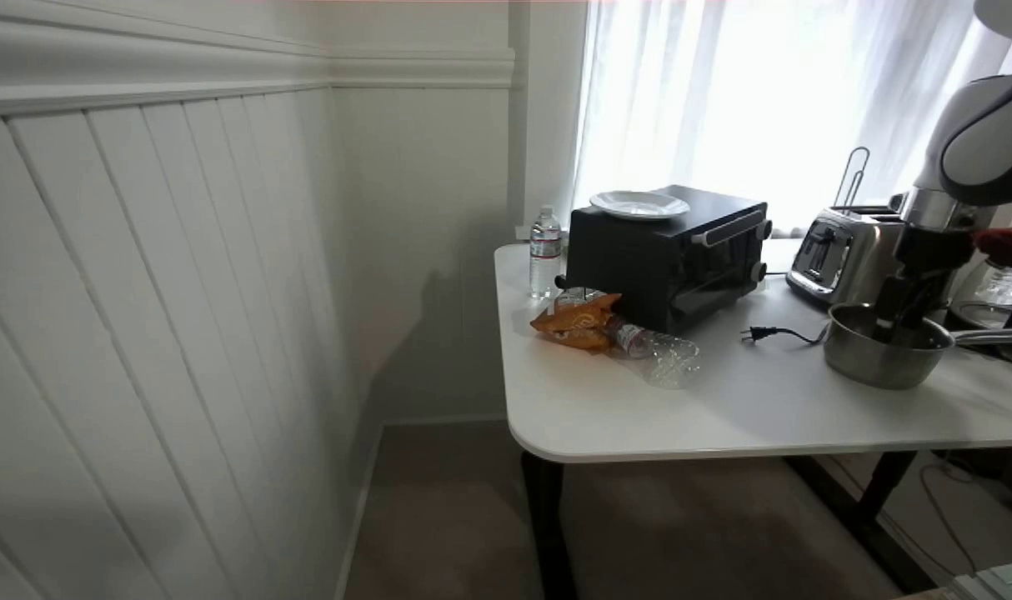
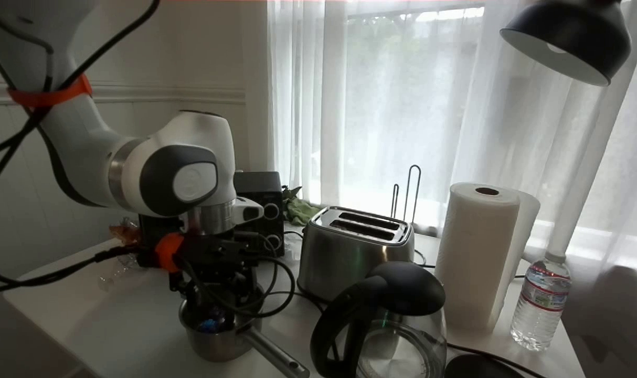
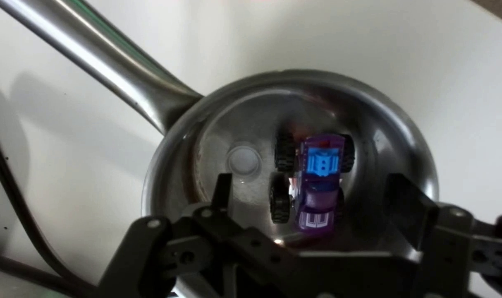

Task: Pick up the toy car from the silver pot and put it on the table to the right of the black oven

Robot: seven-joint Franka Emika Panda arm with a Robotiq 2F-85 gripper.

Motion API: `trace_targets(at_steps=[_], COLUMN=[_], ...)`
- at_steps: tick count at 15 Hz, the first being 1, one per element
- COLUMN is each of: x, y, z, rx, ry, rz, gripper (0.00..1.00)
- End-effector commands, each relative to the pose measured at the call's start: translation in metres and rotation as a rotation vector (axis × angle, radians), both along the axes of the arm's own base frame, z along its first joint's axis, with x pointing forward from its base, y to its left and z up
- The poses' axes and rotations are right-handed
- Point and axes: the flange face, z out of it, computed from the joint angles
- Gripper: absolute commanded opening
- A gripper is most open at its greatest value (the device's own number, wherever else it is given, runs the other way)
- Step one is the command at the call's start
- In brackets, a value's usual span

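The toy car, purple with a blue rear piece and black wheels, lies in the silver pot in the wrist view. A blue-purple patch, seemingly the car, shows inside the pot in an exterior view. My gripper is open, one finger on each side of the car, apart from it. In an exterior view, the gripper reaches down into the pot, whose wall hides the car. The black oven stands on the white table.
A silver toaster stands behind the pot. A plug lies between pot and oven. An orange bag and a plastic bottle lie beside the oven. A glass kettle and paper towels stand near the toaster.
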Motion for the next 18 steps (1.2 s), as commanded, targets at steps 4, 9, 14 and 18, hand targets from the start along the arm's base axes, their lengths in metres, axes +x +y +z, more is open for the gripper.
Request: trace_targets(at_steps=[4,9,14,18], x=[0.003,0.003,0.003,0.006], y=[0.009,0.011,0.015,0.017], z=[-0.020,-0.033,-0.037,-0.034], rx=[0.001,0.004,0.014,0.013], ry=[-0.042,-0.062,-0.077,-0.091], rz=[0.004,0.006,0.017,0.026], gripper=[0.81,0.72,0.59,0.20])
